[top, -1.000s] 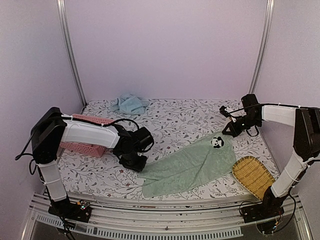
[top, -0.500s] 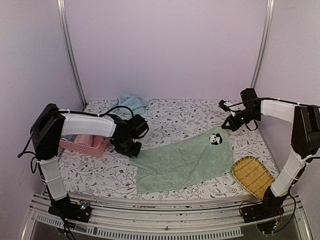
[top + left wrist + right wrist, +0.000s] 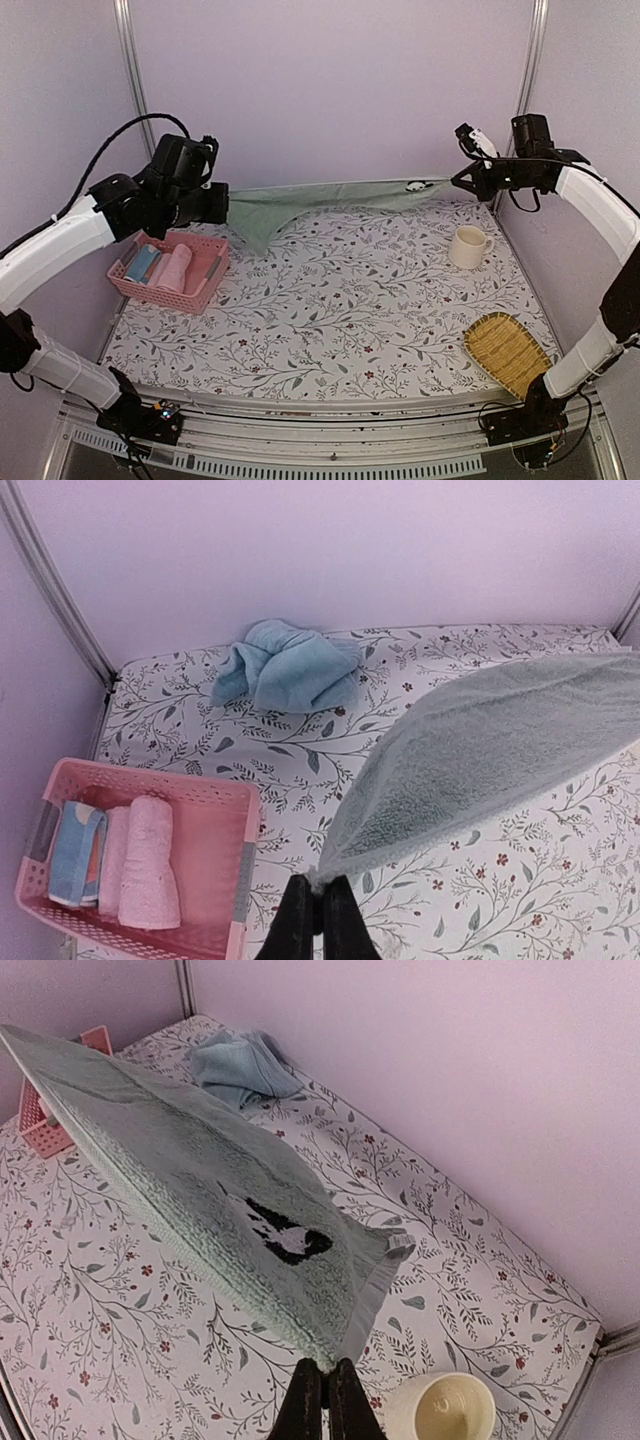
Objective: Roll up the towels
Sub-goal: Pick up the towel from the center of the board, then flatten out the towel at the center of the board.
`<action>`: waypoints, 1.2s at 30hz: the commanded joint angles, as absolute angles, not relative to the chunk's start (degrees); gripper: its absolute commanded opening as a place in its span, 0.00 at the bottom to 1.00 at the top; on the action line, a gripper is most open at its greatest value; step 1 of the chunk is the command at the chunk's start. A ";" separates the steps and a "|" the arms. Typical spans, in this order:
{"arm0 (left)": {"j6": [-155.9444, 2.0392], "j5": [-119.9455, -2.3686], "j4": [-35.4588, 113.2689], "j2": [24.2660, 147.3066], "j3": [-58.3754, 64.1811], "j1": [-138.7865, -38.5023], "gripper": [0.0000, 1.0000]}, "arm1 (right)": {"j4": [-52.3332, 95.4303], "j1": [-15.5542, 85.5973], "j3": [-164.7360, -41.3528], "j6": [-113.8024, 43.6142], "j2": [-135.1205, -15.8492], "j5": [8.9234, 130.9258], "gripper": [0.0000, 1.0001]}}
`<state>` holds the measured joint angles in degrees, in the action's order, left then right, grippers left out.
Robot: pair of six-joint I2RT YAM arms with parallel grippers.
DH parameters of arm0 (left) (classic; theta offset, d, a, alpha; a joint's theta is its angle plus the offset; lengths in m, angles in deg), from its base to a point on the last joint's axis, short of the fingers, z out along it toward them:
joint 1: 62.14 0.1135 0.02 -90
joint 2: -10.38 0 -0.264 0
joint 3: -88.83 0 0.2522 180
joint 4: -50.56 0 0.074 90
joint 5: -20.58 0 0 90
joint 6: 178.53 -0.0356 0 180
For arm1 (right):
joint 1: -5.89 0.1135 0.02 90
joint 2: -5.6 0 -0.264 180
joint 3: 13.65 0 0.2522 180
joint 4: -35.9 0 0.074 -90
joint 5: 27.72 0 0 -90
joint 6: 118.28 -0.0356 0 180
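The pale green towel point(image 3: 335, 194) with a panda patch point(image 3: 285, 1235) hangs stretched in the air above the back of the table. My left gripper point(image 3: 224, 205) is shut on its left corner, and the fingertips pinch the cloth in the left wrist view point(image 3: 320, 888). My right gripper point(image 3: 464, 182) is shut on the right corner next to the hem point(image 3: 325, 1365). The light blue towel point(image 3: 288, 668) lies crumpled at the back left of the table, also visible from the right wrist point(image 3: 240, 1068). In the top view the green towel hides it.
A pink lattice basket point(image 3: 214, 276) with rolled cloths stands at the left, below my left arm point(image 3: 243, 860). A cream mug point(image 3: 468, 246) stands at the right under the towel's right end point(image 3: 450, 1410). A woven bamboo tray point(image 3: 507, 352) lies at the front right.
Both arms have risen and moved back, lifting the green towel off the table and pulling it taut between them. The left gripper has closed on its corner.
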<state>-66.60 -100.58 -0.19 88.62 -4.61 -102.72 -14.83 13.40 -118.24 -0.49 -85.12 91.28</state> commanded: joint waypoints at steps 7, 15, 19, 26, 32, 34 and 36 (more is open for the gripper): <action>-69.93 -97.21 6.03 69.58 15.00 -113.98 0.00 | -23.52 14.91 -95.36 3.11 -61.06 104.97 0.03; -66.61 -99.65 7.04 66.31 19.11 -116.60 0.00 | -21.67 14.95 -91.11 1.49 -58.65 103.46 0.03; -65.22 -96.74 7.99 78.36 18.33 -110.93 0.00 | -15.10 15.02 -91.48 0.07 -71.68 97.25 0.03; -67.01 -95.08 11.21 104.09 10.46 -100.95 0.05 | -9.82 15.46 -105.01 -2.78 -98.73 88.96 0.11; -65.53 -96.49 4.57 112.22 -1.79 -98.09 0.46 | -11.71 15.51 -113.10 -8.15 -104.06 86.12 0.39; -64.99 -95.94 4.48 110.26 -0.90 -99.10 0.52 | -11.08 15.50 -110.00 -7.86 -100.59 87.06 0.42; -64.73 -94.62 4.46 108.20 1.21 -100.32 0.54 | -10.84 15.57 -105.99 -6.71 -96.26 89.18 0.44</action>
